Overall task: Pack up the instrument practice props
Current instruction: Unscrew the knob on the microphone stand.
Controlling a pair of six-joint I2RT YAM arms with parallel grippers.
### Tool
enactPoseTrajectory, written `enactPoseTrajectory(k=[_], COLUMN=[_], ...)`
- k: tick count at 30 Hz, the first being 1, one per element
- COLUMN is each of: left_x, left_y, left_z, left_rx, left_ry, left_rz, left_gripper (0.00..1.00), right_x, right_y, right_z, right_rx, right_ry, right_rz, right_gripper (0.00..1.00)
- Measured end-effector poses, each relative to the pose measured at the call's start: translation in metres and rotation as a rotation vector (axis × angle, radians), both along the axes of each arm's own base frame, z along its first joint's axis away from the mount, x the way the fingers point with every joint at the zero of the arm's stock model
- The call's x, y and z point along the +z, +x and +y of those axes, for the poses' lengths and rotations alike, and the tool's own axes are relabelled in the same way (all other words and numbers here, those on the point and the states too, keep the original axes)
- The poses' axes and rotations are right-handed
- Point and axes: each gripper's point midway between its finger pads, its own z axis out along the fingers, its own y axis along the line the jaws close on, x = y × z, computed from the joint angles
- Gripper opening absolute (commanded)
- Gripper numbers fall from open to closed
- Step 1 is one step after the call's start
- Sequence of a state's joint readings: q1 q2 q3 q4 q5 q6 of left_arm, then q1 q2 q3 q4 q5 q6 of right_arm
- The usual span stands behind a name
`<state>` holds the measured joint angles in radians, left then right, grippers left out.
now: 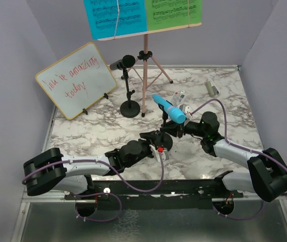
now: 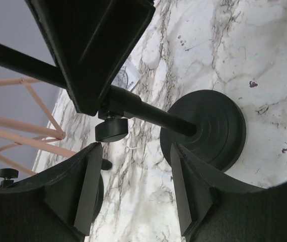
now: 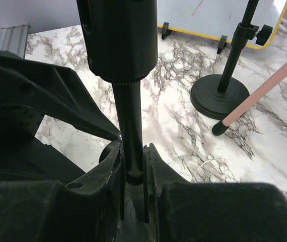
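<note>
R gripper (image 3: 133, 176) is clamped on the thin black pole (image 3: 132, 116) of the near mic holder (image 1: 164, 121), high up, well above its round base (image 2: 219, 126). The blue microphone (image 1: 168, 108) sits tilted in the clip on top. L gripper (image 2: 133, 191) is beside it, jaws apart w/ nothing between them; contact w/ the base unclear. Further back on the marble table (image 1: 93, 131), the second mic holder (image 1: 129, 96) stands upright w/ the black microphone (image 1: 122, 63), next to the pink tripod music holder (image 1: 144, 75) carrying the blue and green music sheets (image 1: 114, 17). Whiteboard (image 1: 75, 78) at far left.

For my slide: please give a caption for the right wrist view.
Right gripper shut on the near mic holder's pole; the second mic holder stands beyond.
</note>
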<state>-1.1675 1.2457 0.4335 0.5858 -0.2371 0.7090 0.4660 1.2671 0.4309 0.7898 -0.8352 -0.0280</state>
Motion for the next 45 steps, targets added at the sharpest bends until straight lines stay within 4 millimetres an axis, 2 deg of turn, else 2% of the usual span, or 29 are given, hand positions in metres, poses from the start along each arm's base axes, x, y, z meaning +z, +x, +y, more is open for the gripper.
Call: enactPoseTrajectory(k=[8,15,25,29,37,45], left_x=[-0.001,0.01,0.012,0.007,0.012,0.013], left_y=[0.005,0.009,0.011,0.013,0.014,0.019], left_z=[-0.004,-0.003,-0.006,-0.01,-0.013,-0.012], left_rx=[0.015,0.037,0.035,0.033,0.064,0.131], left_ry=[0.052,0.048,0.053,0.065,0.001,-0.192], left_rz=[-0.065,-0.123,-0.146,-0.139,-0.098,0.092], left_gripper=[0.59,0.59,0.51,0.42,0.11,0.07], right_x=[0.0,0.0,-0.001,-0.001,-0.002,-0.003], right_y=[0.001,0.0,0.0,0.0,0.0,0.002], right_z=[0.0,0.001,0.001,0.001,0.001,0.0], right_rx=[-0.006,-0.002,-0.002,-0.002,-0.003,-0.014], right_ry=[0.0,0.0,-0.001,-0.002,-0.003,-0.009], right_rz=[0.0,0.0,0.002,0.003,0.005,-0.002], right_gripper=[0.0,0.01,0.0,0.0,0.01,0.01])
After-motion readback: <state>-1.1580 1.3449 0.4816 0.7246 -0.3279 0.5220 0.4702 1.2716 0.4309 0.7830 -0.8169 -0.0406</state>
